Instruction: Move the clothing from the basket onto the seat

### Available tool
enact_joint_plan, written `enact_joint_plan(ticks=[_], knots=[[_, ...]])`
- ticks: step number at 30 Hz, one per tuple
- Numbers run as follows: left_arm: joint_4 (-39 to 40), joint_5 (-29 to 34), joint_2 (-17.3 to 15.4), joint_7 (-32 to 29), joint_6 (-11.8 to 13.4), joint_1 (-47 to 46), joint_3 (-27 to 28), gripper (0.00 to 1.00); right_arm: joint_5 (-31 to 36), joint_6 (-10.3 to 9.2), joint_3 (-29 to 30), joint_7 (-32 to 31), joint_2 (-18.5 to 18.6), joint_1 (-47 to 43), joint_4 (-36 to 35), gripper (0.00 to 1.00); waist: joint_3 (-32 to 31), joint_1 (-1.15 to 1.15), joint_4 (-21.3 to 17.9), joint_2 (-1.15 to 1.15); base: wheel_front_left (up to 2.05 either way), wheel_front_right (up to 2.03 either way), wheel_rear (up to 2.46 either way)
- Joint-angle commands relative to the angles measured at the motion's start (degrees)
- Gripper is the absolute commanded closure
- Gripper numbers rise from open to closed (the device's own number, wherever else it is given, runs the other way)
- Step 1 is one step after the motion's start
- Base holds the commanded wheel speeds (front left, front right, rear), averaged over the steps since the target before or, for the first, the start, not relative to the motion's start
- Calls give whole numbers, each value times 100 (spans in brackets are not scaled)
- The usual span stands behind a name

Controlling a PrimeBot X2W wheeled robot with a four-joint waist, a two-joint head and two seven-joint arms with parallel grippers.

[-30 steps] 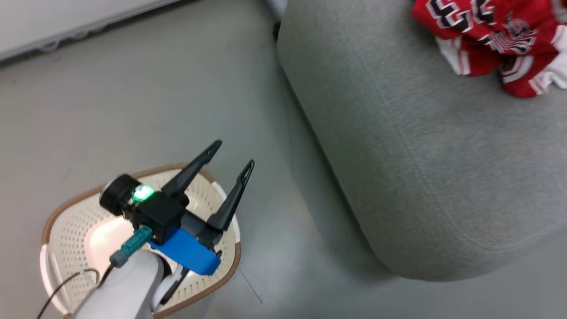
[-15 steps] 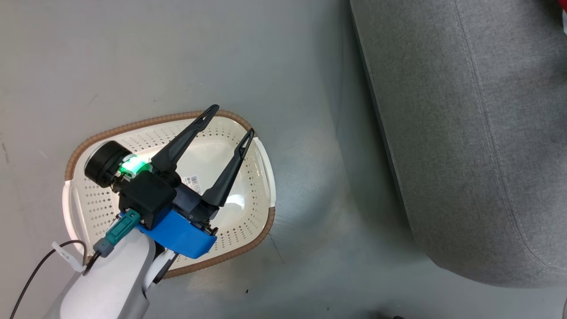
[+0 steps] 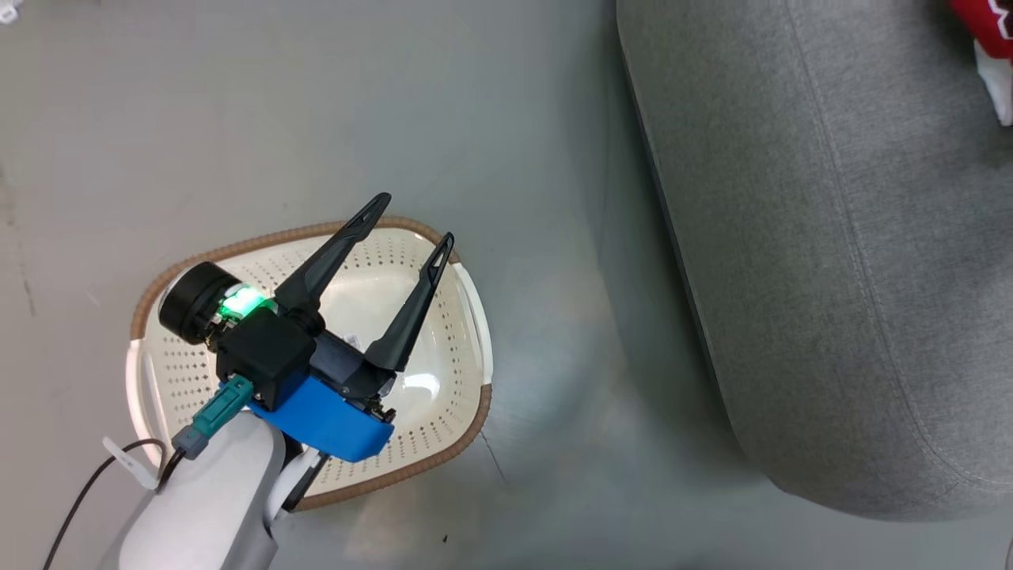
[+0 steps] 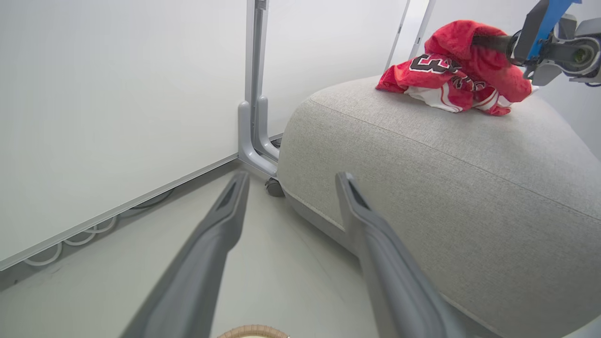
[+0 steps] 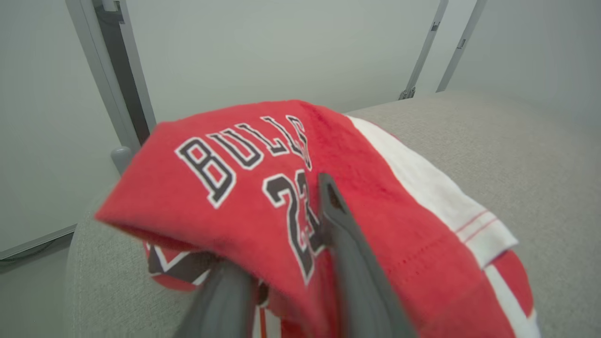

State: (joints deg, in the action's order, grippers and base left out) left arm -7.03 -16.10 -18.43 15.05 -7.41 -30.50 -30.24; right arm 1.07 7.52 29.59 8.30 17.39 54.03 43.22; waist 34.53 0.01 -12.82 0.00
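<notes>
Now my right pincer [image 5: 281,244], letting go of red basketball clothing [image 5: 225,197], hangs directly above the grey upholstered seat [image 5: 516,155]; left pincer [image 3: 416,218] gapes empty.

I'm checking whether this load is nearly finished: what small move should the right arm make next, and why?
Probably keep opening the right gripper and let go. Its fingers are already parting around the clothing, which rests in a pile on the seat, so nothing needs carrying further. The basket looks bare inside, with the open left gripper above it.
</notes>
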Motion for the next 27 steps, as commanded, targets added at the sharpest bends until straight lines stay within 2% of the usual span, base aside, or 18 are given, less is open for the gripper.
enact_joint_plan(ticks=[1,10,14,24,27], knots=[[-30,-42,49,19,-7,74,31,0,41,-6,-114,31,14,-155,36,0,-186,-1,27,0,0,0,0],[-224,-136,377,19,-7,641,264,0,-46,-6,-876,-74,127,-825,-84,0,-1257,-1,158,0,0,0,0],[-308,-172,513,18,-7,1019,492,0,-122,-6,-1273,-156,45,-1233,-351,0,-1739,-1,242,0,0,0,0],[-433,-206,808,19,-7,1794,1065,0,-599,-6,-1911,-359,-169,-2409,-1401,0,-2601,-1,595,0,0,0,0],[-537,-140,922,18,2,2129,1383,0,-657,-6,-2044,-396,-346,-3076,-1951,0,-2936,-1,796,0,0,0,0]])
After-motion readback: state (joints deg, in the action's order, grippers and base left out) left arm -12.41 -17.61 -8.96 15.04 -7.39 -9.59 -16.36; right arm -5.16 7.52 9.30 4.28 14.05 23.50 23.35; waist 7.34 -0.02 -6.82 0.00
